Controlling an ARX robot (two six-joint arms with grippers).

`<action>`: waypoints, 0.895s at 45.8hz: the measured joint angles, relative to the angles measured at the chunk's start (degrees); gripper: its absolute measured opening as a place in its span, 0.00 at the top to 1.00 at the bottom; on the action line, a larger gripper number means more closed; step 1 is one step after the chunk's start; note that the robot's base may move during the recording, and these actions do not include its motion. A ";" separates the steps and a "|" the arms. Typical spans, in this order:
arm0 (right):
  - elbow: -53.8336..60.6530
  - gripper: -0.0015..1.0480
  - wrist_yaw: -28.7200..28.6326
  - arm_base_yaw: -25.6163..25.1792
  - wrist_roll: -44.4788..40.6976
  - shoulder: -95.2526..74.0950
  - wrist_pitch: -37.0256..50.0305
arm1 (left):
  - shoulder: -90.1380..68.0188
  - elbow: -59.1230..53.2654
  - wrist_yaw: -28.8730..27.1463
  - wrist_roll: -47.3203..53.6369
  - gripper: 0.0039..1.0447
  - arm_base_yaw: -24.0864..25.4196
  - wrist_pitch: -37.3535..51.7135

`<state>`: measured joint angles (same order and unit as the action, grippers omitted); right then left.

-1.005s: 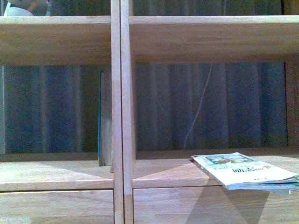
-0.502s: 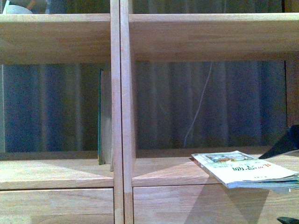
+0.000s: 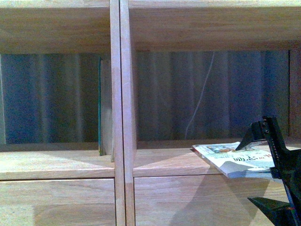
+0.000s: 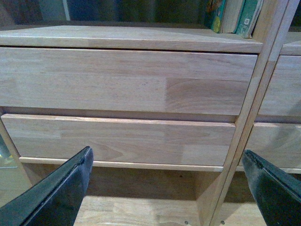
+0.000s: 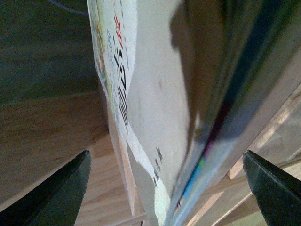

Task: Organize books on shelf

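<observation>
While flat on shelf (image 3: 164,167), white paperback (image 3: 235,162) between wide-open jaws of right gripper (image 5: 167,197).

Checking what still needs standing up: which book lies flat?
The white paperback, flat in the right compartment and overhanging the shelf at the front. The teal-spined book stands upright against the divider in the left compartment.

**Front view.** Paperback (image 3: 237,161) lying flat on the shelf (image 3: 164,167): a row of large green Chinese characters (image 3: 250,159) on its white cover, too blurred to read.

**Right wrist view.** The same cover seen almost edge-on: dark characters (image 5: 121,94) with smaller red ones beside them, possibly a title line, none legible.

**Left wrist view.** Upright books (image 4: 235,14) with coloured covers: no lettering can be made out.
</observation>
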<state>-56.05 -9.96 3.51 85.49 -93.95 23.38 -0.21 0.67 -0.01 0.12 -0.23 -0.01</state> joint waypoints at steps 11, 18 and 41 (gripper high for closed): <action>-6.60 0.07 1.46 -1.68 -2.60 -4.00 -2.25 | 0.00 0.00 0.00 0.00 0.07 0.00 0.00; -8.17 0.08 1.90 -2.16 -3.87 -5.25 -3.04 | 0.00 0.00 0.00 0.00 0.07 0.00 0.00; -8.15 0.87 0.20 -3.39 -5.81 -4.81 -3.04 | 0.00 0.00 0.00 0.00 0.07 0.00 0.00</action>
<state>-64.20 -9.76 0.12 79.68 -98.76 20.34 -0.21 0.67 -0.01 0.12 -0.23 -0.01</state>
